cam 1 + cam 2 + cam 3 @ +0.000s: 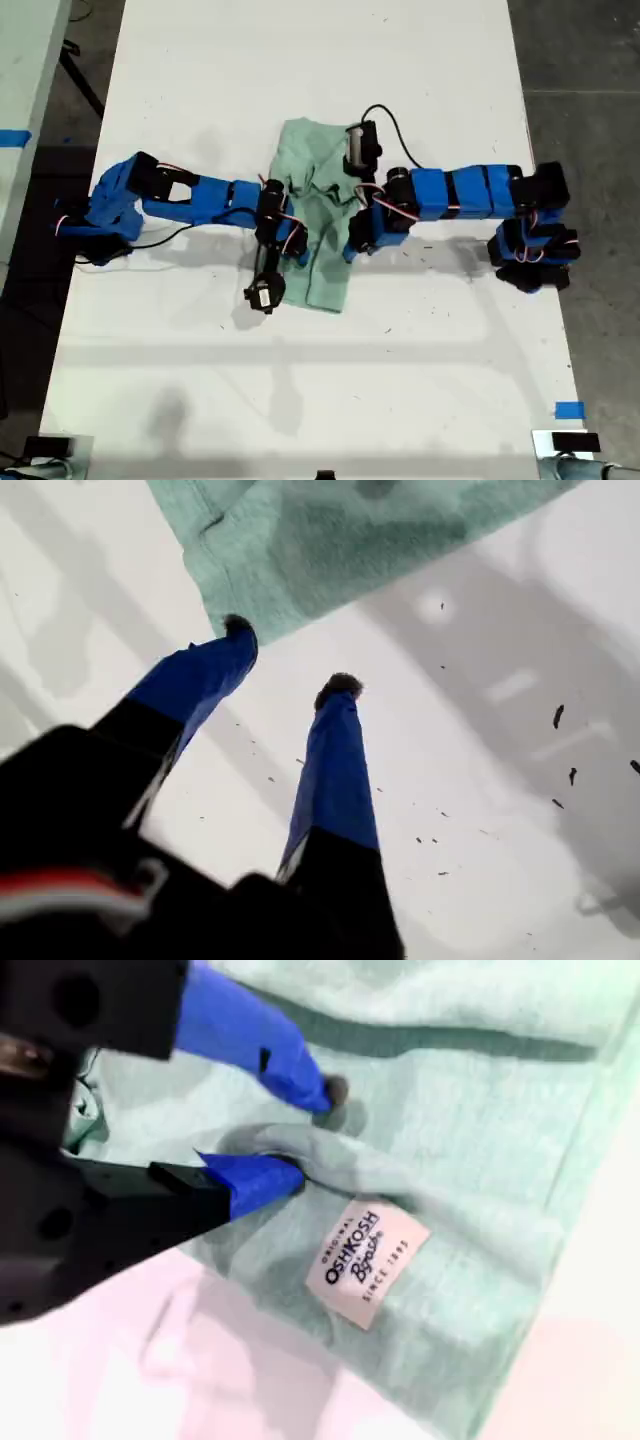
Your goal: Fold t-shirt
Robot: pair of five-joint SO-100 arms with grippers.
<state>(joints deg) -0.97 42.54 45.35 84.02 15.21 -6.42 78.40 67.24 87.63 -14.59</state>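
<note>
On the white table, the t-shirt lies just beyond my first gripper (spread, empty); my second gripper is parted around a fold.

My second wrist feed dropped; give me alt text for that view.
My second claw is open with its blue fingers straddling a raised fold of the pale mint-green cloth t-shirt, beside a sewn pale pink brand label.

Both arms are built of bright blue printed shells over black servo blocks, with thin red, white and black cables looping at the joints. My first gripper has two blue fingers with dark rubbery tips. My second gripper shows blue fingers on a black body.
</note>
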